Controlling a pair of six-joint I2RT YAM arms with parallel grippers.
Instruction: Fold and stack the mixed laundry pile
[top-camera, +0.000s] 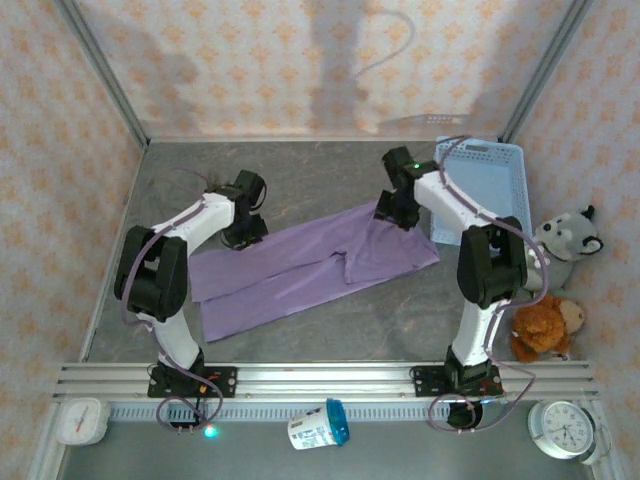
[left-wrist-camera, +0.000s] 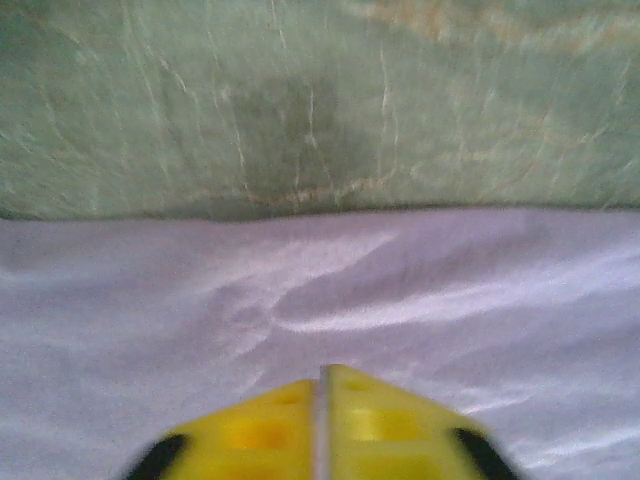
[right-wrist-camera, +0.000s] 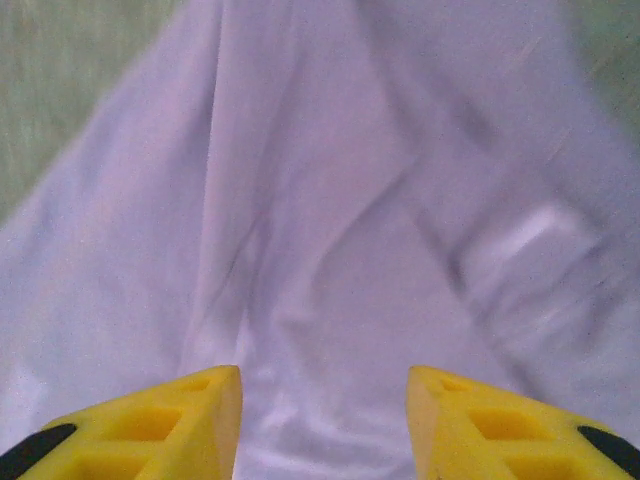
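Note:
From the mixed laundry pile, a lavender-purple pair of trousers (top-camera: 310, 265) lies spread flat across the middle of the grey table (top-camera: 300, 180). My left gripper (top-camera: 243, 237) sits at the trousers' far left edge. In the left wrist view its yellow fingers (left-wrist-camera: 270, 430) are pressed together, a thin pale strip of the trousers (left-wrist-camera: 300, 300) between them. My right gripper (top-camera: 395, 215) hovers over the trousers' far right part. Its fingers (right-wrist-camera: 200, 415) stand apart over the wrinkled cloth (right-wrist-camera: 330, 200), holding nothing.
A light blue lattice basket (top-camera: 490, 185) stands at the back right, close to the right arm. A grey wolf toy (top-camera: 570, 240) and a brown plush (top-camera: 545, 325) lie at the right edge. A cup (top-camera: 320, 425) and two clocks sit in front of the rail.

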